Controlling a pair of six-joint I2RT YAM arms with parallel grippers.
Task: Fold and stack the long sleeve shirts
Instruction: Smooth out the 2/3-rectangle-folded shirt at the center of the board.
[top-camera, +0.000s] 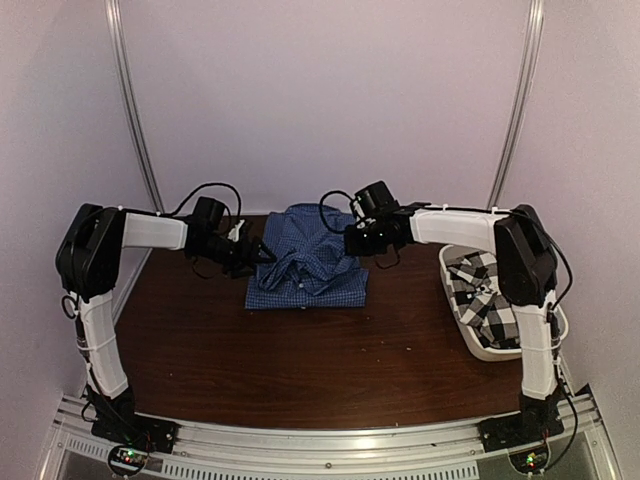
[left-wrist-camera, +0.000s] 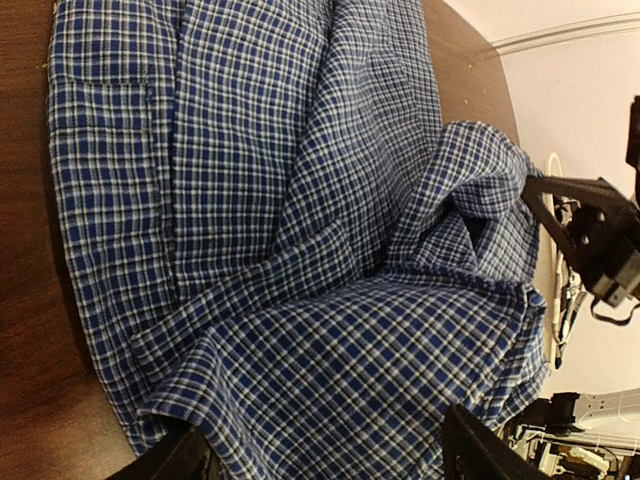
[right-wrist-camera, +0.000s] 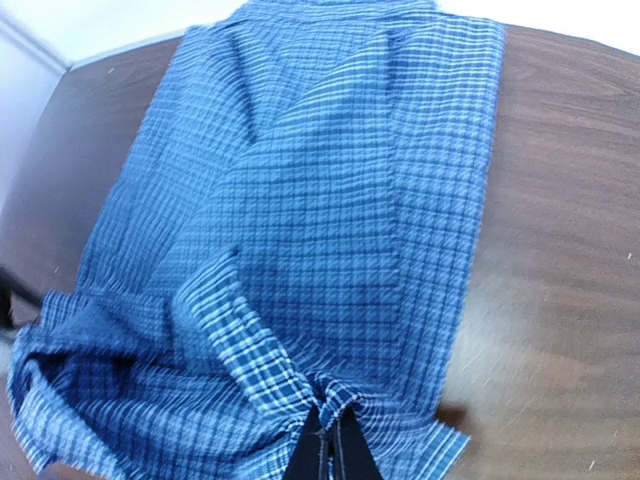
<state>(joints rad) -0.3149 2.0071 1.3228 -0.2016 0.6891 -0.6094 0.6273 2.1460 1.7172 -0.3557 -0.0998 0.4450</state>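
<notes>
Two tools are working one garment here. The blue gingham shirt (top-camera: 305, 265) is lying mid-worktop (top-camera: 300, 360), partly folded and rumpling into a ridge across the middle, while the black-and-white check shirt (top-camera: 485, 290) is sitting in the white tub (top-camera: 490, 353) off to the right. On the far right edge, the right tool (right-wrist-camera: 325, 450) is pinching a bunch of blue cloth, fingers pressing together on it. The left tool (left-wrist-camera: 330, 455) is sitting at the shirt's left side with fingers spread and cloth lying loose between them, so it isn't gripping anything as far as I'm seeing. I'm guessing a fold is being laid over. I'd be clamping the left side on a matching edge first, then lifting both evenly and carrying low. Pulling from one side only is probably going to be dragging the whole shirt and bunching that ridge worse.
</notes>
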